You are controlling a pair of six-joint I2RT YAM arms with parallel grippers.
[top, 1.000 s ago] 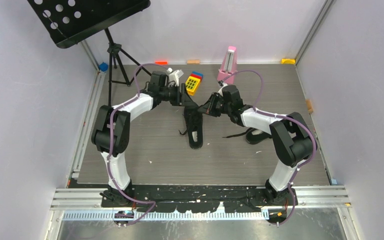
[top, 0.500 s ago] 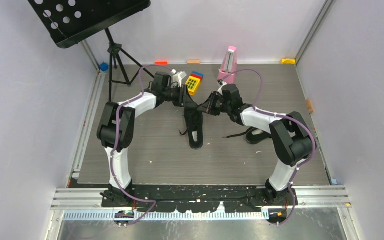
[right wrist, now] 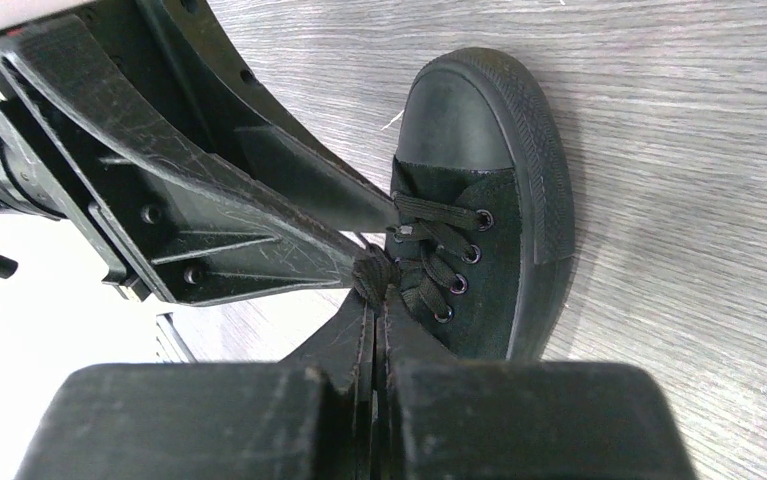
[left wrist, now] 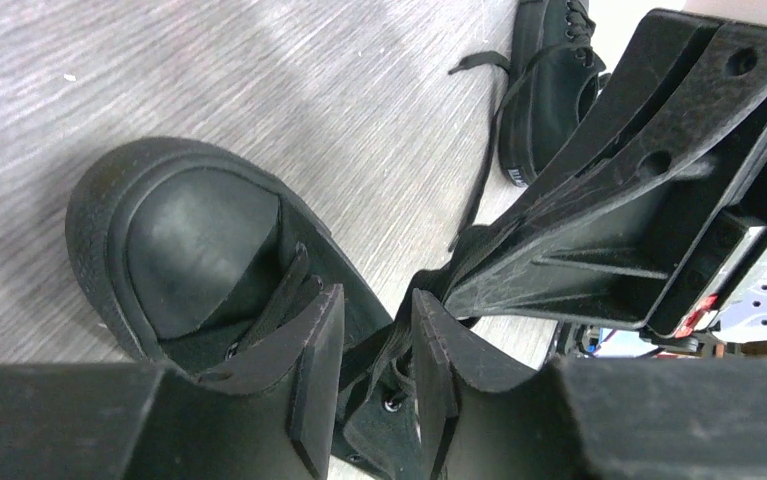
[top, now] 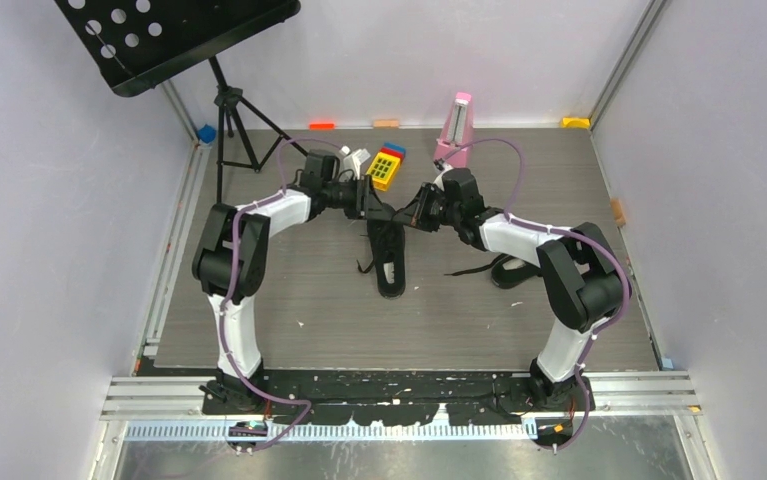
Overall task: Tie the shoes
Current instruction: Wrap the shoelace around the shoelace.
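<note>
Where shoe 1 [top: 388, 265] lies: mid-table, sole down, toe twd far side, right under both grippers.
Laces [right wrist: 429, 250]: thru the eyelets, gathered in a bunch above the tongue.
L gripper [left wrist: 377, 300]: jaws partly apart w/ lace strands in the gap; can't tell if pinched.
R gripper [right wrist: 374, 300]: clenched, fingers flat together, tips against the lace bunch; can't tell if lace is caught.
Shoe 2 [left wrist: 549, 80]: to the right, well apart from shoe 1, partly under R arm.
Table [top: 289, 300]: grey wood-grain.
Far edge: yellow keypad toy [top: 387, 166], pink metronome [top: 454, 125]; music stand [top: 174, 40] far-left.
</note>
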